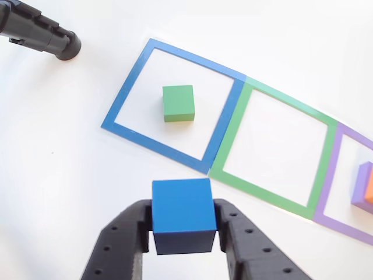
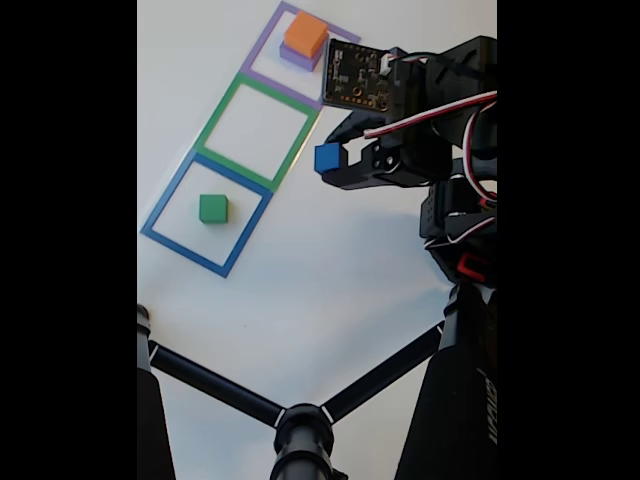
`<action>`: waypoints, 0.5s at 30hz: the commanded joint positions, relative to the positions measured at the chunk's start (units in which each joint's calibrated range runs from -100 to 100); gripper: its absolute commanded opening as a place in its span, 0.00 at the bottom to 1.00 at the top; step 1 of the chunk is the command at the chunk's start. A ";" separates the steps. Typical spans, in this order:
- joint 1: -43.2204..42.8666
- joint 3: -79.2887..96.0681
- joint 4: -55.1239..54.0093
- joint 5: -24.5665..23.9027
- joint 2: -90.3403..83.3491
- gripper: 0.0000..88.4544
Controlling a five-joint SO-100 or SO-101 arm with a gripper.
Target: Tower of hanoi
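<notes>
My gripper [image 1: 183, 230] is shut on the blue cube [image 1: 182, 214], holding it above the white table just outside the green outline; the fixed view shows the same blue cube [image 2: 327, 158] in the gripper [image 2: 333, 158]. The green block [image 1: 178, 102] rests inside the blue square outline [image 1: 125, 96], also visible as the green block [image 2: 212, 208] in the fixed view. The orange block [image 2: 305, 34] lies on the flat purple block [image 2: 290, 58] inside the purple outline [image 2: 260, 55]. At the right edge of the other view, the orange block [image 1: 368, 191] and purple block [image 1: 359, 185] are cut off.
The green square outline [image 1: 233, 137] between the blue and purple ones holds nothing. A black tripod [image 2: 300, 430] stands at the bottom of the fixed view, and one black leg tip [image 1: 44, 32] shows at the top left of the other view.
</notes>
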 commanded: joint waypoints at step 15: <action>-2.56 55.26 -89.13 0.36 18.05 0.05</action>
